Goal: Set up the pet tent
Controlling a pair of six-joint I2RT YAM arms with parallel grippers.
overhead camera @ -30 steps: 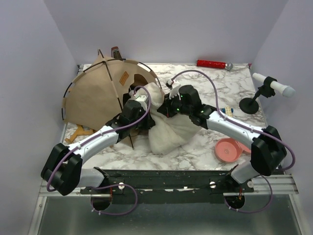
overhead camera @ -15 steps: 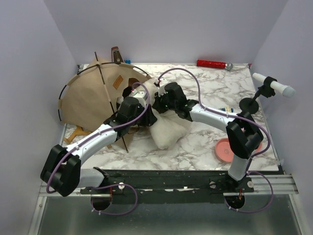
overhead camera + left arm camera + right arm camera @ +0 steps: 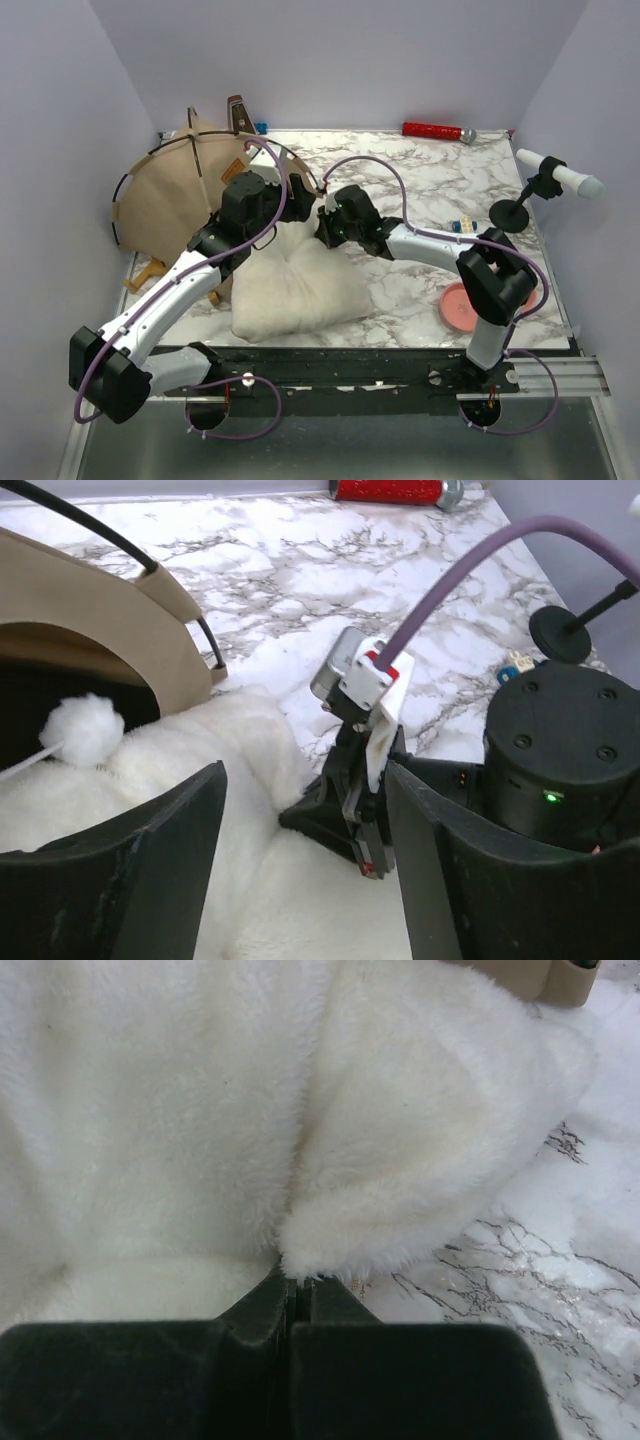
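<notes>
The pet tent is seen raised into a dome on its crossed poles, at the left rear corner of the bench, tilted and not squarely seated. The pillow is bunched and creased on the bench outside the doorway. What is left is judged to be straightening the tent and putting the pillow inside.

The left tool is held wide open above the pillow, with nothing in it. The right tool is closed tight, and the pillow's edge appears to be pinched at its tips. This pinch is shown only by the right wrist view. The dark doorway and a white pompom are shown only by the left wrist view.
</notes>
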